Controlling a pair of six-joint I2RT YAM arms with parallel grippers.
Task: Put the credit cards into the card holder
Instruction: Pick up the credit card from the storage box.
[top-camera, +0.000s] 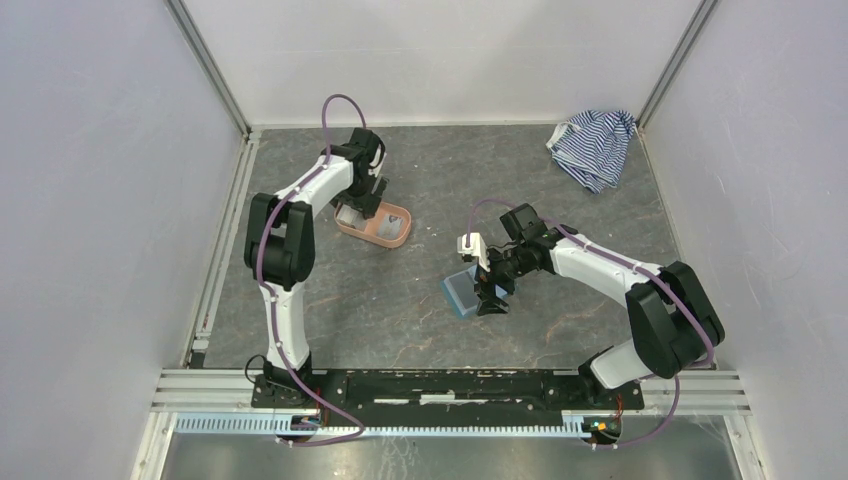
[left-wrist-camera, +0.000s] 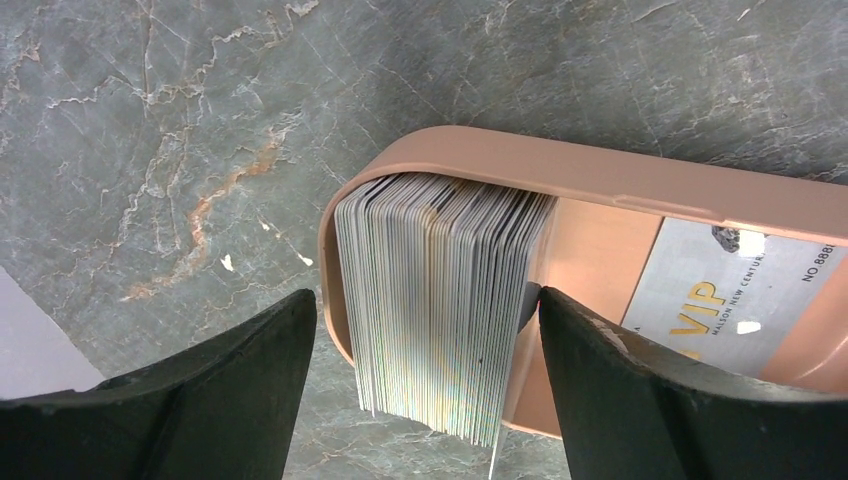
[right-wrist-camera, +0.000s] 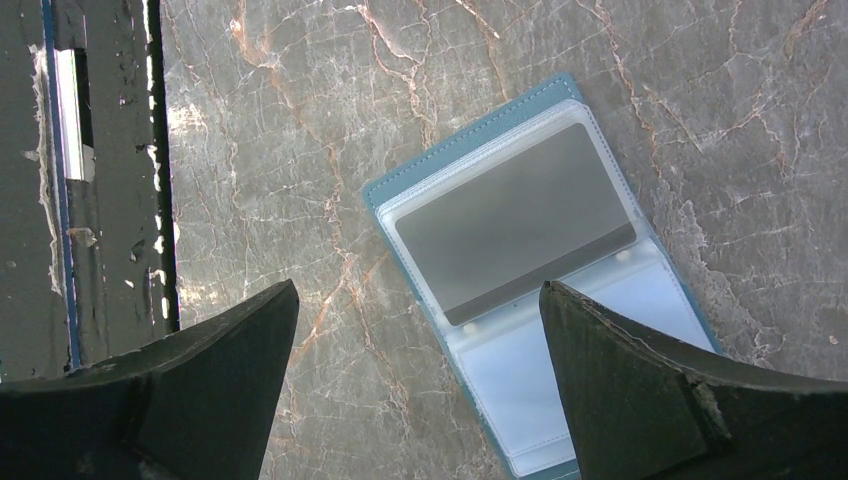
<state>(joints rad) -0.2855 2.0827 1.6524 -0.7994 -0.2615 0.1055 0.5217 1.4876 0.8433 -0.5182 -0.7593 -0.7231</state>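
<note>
A thick stack of whitish credit cards (left-wrist-camera: 440, 300) stands on edge at one end of a salmon-pink oval tray (left-wrist-camera: 560, 165). Another card marked VIP (left-wrist-camera: 720, 300) lies flat in the same tray. My left gripper (left-wrist-camera: 425, 295) is open and straddles the stack, one finger outside the tray wall and the other inside the tray beside the cards. The teal card holder (right-wrist-camera: 510, 370) lies open on the table, with a grey card (right-wrist-camera: 515, 230) in its upper clear sleeve. Just above the holder's edge, my right gripper (right-wrist-camera: 418, 285) is open and holds nothing.
A blue-and-white striped cloth (top-camera: 593, 145) is bunched in the far right corner. The tray (top-camera: 385, 232) sits left of centre and the card holder (top-camera: 460, 295) lies nearer the arm bases. White walls enclose the table, and the black mounting rail (right-wrist-camera: 90, 180) runs along the near edge.
</note>
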